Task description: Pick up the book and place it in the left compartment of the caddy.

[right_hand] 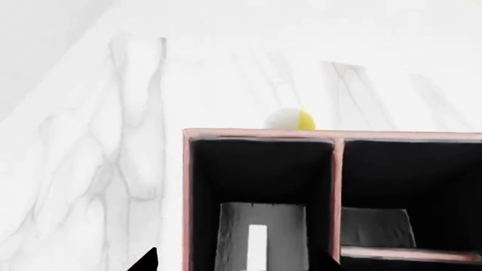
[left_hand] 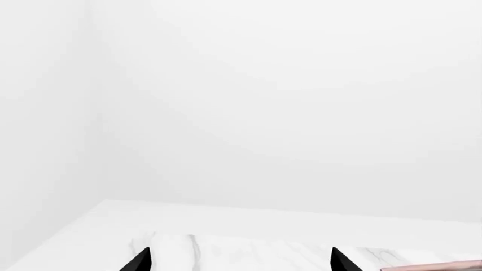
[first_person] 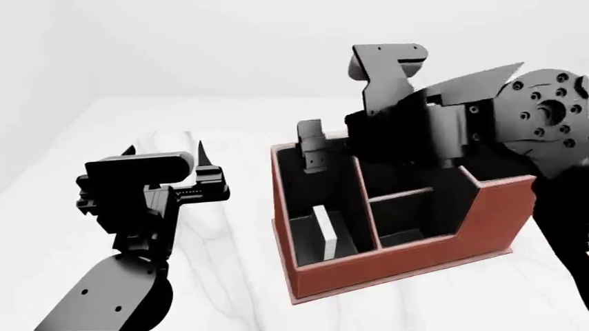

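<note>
Book (first_person: 327, 233) is seen standing on edge inside the left compartment (first_person: 313, 207) of the caddy (first_person: 405, 265); it is judged thin, stiff and light, best pinched across its covers. Right gripper (first_person: 313, 153) is spread above it, holding nothing, and the left gripper (first_person: 164, 153) is wide too.

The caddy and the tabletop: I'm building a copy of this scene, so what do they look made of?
The caddy looks like reddish-brown leather or leatherette, matte and smooth-walled, with a dull black lining; being a render, it could equally be plastic. The tabletop looks like polished white marble, judging by its faint grey veins.
</note>
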Robot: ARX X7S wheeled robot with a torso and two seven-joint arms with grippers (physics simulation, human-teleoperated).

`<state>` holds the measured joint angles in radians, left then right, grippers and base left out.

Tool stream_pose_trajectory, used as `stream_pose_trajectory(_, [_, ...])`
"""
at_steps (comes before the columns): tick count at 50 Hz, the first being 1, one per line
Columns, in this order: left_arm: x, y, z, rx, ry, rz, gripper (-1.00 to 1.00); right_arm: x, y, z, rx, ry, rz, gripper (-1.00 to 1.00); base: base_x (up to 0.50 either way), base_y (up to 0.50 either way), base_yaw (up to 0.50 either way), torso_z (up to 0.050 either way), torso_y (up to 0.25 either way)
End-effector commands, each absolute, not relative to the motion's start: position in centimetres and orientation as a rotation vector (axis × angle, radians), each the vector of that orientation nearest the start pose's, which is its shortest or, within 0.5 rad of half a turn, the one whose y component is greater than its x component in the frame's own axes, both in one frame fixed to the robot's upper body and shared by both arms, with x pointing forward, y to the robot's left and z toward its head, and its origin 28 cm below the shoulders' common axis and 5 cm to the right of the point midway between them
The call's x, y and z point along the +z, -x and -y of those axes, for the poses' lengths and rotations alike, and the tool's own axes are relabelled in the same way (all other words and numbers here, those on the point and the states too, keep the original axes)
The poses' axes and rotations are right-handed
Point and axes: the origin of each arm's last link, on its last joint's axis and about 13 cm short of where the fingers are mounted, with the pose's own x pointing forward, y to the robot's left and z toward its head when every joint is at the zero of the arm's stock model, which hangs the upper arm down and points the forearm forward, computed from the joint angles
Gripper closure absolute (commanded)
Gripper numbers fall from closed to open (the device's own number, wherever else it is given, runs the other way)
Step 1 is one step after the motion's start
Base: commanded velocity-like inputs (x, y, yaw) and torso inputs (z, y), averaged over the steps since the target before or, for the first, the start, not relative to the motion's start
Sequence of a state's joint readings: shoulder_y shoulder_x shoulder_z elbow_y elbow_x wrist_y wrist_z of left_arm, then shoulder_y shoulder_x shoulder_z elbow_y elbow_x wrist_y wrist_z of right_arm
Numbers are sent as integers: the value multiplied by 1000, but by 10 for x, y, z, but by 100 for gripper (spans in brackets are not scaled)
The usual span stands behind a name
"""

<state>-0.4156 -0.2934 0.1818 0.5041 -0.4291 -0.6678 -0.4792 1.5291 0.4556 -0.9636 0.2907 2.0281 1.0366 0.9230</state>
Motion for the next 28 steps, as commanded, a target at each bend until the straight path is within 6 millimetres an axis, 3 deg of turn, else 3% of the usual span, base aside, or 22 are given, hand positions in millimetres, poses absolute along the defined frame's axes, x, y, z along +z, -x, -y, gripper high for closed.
stream_pose_trajectory(1, [163, -253, -208, 94, 14, 161, -100, 274, -244, 92, 364, -59, -303, -100, 0, 0, 0, 0, 0])
stream_pose_trajectory(3, [163, -253, -207, 94, 12, 162, -100, 245, -243, 95, 268, 7, -189, -100, 0, 0, 0, 0, 0])
stream_pose_trajectory(9, [163, -253, -206, 89, 11, 163, -100, 186, -241, 95, 78, 139, 91, -100, 0, 0, 0, 0, 0])
stream_pose_trajectory(18, [162, -251, -203, 70, 0, 173, -100, 177, -235, 104, -13, 154, 260, -100, 0, 0, 0, 0, 0])
stream_pose_trajectory(28, [160, -246, -198, 47, -27, 192, -100, 174, -218, 100, 32, 117, 349, -100, 0, 0, 0, 0, 0])
